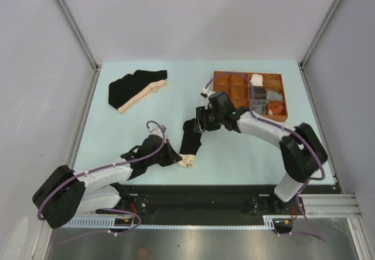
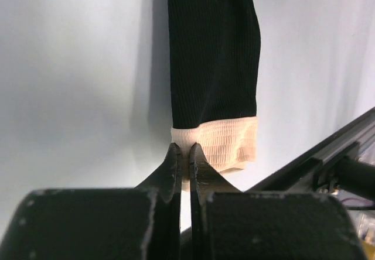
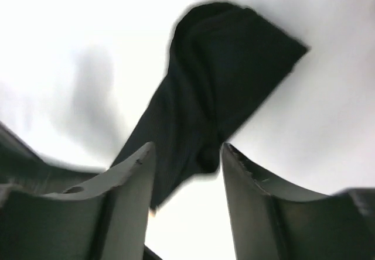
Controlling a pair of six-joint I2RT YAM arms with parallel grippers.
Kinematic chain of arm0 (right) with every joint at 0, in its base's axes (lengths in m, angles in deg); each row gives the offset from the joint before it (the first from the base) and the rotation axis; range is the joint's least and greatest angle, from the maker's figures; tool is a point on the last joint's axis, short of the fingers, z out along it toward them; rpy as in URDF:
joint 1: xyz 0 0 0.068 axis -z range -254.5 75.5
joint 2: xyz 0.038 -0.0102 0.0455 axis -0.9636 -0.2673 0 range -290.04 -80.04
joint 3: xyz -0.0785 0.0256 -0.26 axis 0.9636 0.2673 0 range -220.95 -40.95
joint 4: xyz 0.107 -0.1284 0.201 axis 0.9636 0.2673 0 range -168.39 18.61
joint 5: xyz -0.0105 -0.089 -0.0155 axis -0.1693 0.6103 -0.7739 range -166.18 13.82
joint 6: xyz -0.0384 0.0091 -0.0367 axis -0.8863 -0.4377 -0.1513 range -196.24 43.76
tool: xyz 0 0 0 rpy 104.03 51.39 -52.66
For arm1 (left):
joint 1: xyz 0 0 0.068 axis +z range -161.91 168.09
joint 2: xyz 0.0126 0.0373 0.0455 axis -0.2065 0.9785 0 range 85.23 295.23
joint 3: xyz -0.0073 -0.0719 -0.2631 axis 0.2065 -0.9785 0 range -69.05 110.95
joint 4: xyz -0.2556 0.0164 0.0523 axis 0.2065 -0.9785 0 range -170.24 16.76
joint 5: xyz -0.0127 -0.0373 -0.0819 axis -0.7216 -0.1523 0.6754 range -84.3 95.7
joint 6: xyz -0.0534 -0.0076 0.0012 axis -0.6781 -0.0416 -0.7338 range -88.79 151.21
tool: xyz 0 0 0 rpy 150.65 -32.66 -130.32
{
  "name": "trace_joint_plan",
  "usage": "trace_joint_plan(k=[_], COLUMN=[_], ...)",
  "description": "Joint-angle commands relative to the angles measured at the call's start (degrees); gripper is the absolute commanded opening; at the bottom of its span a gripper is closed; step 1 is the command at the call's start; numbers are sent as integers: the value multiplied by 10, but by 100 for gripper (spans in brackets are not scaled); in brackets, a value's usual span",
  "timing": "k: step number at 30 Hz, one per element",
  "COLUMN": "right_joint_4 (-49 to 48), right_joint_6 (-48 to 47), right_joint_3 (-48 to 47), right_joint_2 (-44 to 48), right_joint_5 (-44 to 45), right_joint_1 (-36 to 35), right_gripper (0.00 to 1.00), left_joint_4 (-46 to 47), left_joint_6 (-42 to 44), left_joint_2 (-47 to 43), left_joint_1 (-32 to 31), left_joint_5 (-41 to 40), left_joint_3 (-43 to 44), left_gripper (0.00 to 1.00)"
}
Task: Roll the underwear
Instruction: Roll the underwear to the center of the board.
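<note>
Black folded brief (image 1: 191, 140) lies mid-tabletop (image 1: 111, 131) between your two tools.
From the top view you see the strip run from the right tool (image 1: 197, 125) down to its beige waistband (image 1: 187, 161) beside the left tool (image 1: 174, 157). A second brief (image 1: 137, 87) lies flat at the far left and the brown tray (image 1: 234, 73) at the far right, but neither tool's state reads from here. Your left wrist view supplies one: the left tool (image 2: 183, 147) is pressed together right at the waistband's (image 2: 217, 140) lower edge, though you cannot tell whether cloth is caught. Your right wrist view, blurred, shows the right tool (image 3: 184, 151) spread, with the brief's (image 3: 217, 78) black cloth between and beyond its fingers.
</note>
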Motion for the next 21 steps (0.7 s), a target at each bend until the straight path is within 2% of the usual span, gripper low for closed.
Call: trace_joint_plan(k=[1, 5, 10, 11, 21], right_joint_4=[23, 23, -40, -49, -131], right_joint_6=[-160, -205, -237, -245, -308], right_joint_3=[-16, -10, 26, 30, 71], right_joint_2=[106, 119, 121, 119, 53], right_joint_5=[35, 95, 123, 151, 217], right_joint_1=[-35, -120, -218, -231, -324], right_gripper=[59, 64, 66, 67, 70], left_joint_4=[-48, -56, -55, -55, -43], left_joint_6=[46, 66, 77, 77, 50], left_joint_2=[-13, 20, 65, 68, 80], left_joint_1=[87, 138, 197, 202, 242], left_joint_5=[122, 206, 301, 310, 365], left_joint_3=[34, 51, 63, 63, 64], left_gripper=[0, 0, 0, 0, 0])
